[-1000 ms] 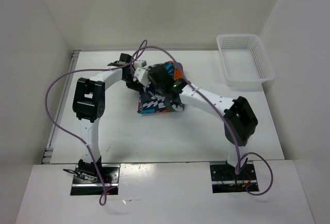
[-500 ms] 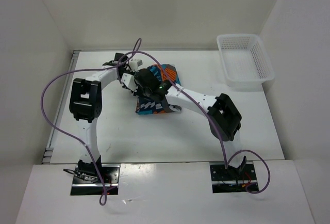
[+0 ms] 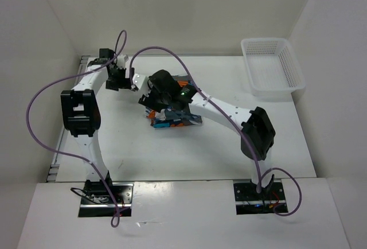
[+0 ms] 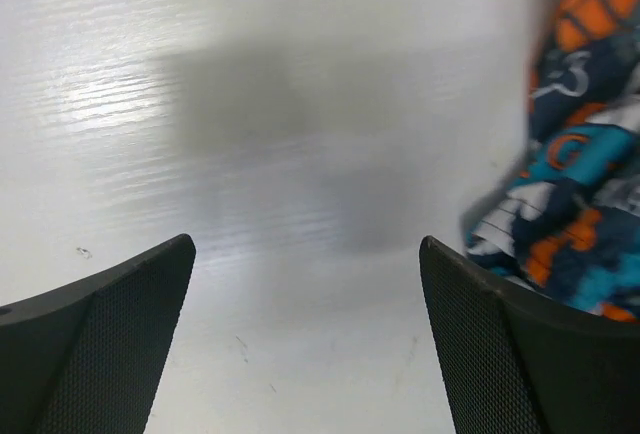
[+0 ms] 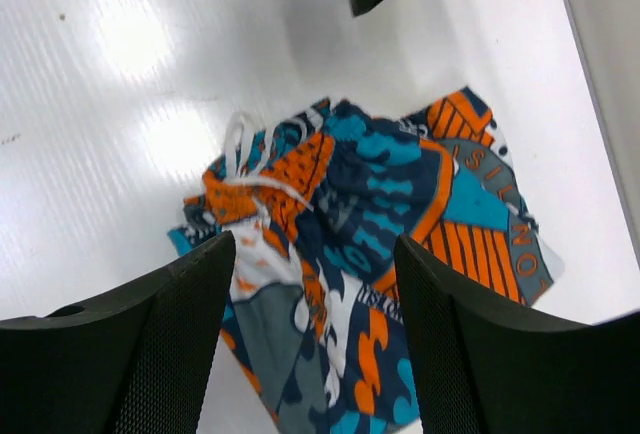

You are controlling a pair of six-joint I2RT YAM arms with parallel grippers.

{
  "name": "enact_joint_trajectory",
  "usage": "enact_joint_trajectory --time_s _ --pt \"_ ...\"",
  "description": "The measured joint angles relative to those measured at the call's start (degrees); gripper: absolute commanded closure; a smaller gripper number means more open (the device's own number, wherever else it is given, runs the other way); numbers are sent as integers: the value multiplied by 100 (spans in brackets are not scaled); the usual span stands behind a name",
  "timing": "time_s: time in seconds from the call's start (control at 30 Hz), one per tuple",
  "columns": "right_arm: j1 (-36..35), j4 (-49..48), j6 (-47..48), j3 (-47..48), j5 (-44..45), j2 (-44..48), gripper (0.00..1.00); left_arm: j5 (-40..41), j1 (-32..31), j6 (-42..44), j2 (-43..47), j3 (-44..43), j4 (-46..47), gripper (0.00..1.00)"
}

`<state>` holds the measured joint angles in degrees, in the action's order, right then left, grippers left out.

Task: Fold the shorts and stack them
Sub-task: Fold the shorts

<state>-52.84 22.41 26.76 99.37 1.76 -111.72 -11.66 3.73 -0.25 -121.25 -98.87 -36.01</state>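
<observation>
Step in hand, as I read it: a pause btwn folds, w/ neither arm gripping anything. The soft patchwork-print shorts (image 3: 172,121) in blue, orange, white and grey lie on the white surface (image 3: 218,146) as a compact but lumpy packet, a little left of centre. In the top view they are mostly hidden under the right arm's wrist. The right wrist view shows the packet (image 5: 370,254) uneven, w/ the white drawstring loose on its left side, so prob. not a finished fold.

Left fingers (image 3: 133,84) are spread as wide as they go and hold nothing. They hang over bare surface just to the far-left of the packet, and in the left wrist view (image 4: 307,254) the cloth (image 4: 580,154) only shows at the right edge, clear of both tips.

Right fingers (image 3: 153,104) are parted and hold nothing. They sit above the shorts, and in the right wrist view (image 5: 312,254) printed cloth lies in the gap btwn them, w/ no cloth pinched that I can see.

Next move, my guess: re-grip an edge of the packet to square it up, or pick up the whole bundle for stacking. That calls for a low approach so the grip takes all layers and the fold doesn't spring open. The loose drawstring could snag. A white plastic mesh basket (image 3: 250,71) sits at the far right, well apart. No other shorts in view.
</observation>
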Motion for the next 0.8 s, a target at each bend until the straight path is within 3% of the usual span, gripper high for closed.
enact_joint_trajectory --time_s 0.33,0.43,0.47,0.57,0.7,0.73,0.8 --pt "190 -170 170 -2072 83 813 28 -1064 -621 2 625 -13 -87 0" --pt "223 -195 232 -2337 90 715 42 -1292 -776 0 472 -13 -105 0" --pt "238 -223 238 -2363 83 669 56 -1344 -813 0 391 -13 -105 5" --pt "264 -343 284 -2393 96 570 77 -1423 -942 -4 33 -42 -94 23" --pt "323 -490 293 -2413 129 533 96 -1484 -1034 -9 -437 -68 -114 55" --pt "323 -531 302 -2426 138 533 99 -1506 -1049 -13 -507 -70 -122 68" --pt "328 -619 313 -2472 151 533 99 -1547 -1080 -4 -603 -138 -160 72"
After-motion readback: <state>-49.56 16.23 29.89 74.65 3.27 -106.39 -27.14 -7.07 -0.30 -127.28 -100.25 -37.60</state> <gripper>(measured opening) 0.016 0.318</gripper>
